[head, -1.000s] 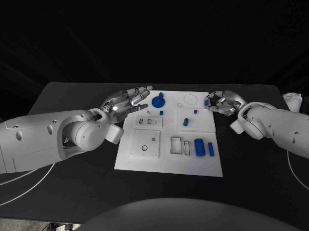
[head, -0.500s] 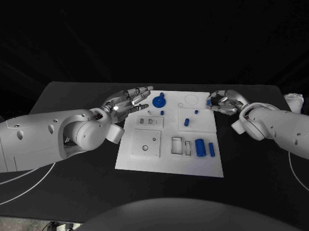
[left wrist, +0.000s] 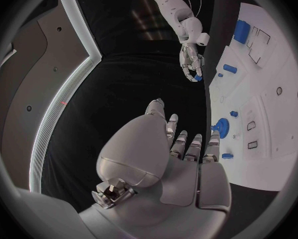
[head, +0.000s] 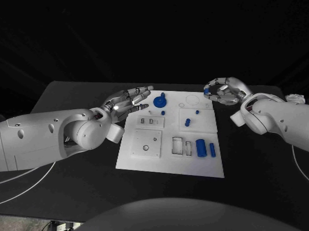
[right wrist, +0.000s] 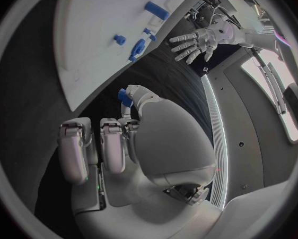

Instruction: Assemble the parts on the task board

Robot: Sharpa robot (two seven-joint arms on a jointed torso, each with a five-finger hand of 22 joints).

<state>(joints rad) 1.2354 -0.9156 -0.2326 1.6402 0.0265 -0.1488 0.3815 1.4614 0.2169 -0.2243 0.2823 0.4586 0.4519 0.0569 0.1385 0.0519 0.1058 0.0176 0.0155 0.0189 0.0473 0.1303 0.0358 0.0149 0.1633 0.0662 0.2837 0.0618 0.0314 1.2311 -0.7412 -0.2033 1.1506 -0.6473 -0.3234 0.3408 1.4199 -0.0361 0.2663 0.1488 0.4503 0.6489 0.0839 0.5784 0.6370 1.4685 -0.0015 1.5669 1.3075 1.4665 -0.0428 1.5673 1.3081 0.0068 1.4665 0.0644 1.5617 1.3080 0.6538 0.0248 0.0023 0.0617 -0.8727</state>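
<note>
The right hand (head: 223,91) pinches a small blue part (head: 207,90) above the desk (head: 71,96), just off the task board's (head: 170,161) far right corner. The left hand (head: 130,100) hovers open at the board's far left edge, fingers spread, holding nothing. Best to carry the part over its empty seat, square it, then lower slowly without loosening the pinch.

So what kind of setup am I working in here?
Likely a lab test bench: a black table in a dark surround, a white task board with cut-out slots and small blue parts, and the right hand pinching one blue part.
</note>
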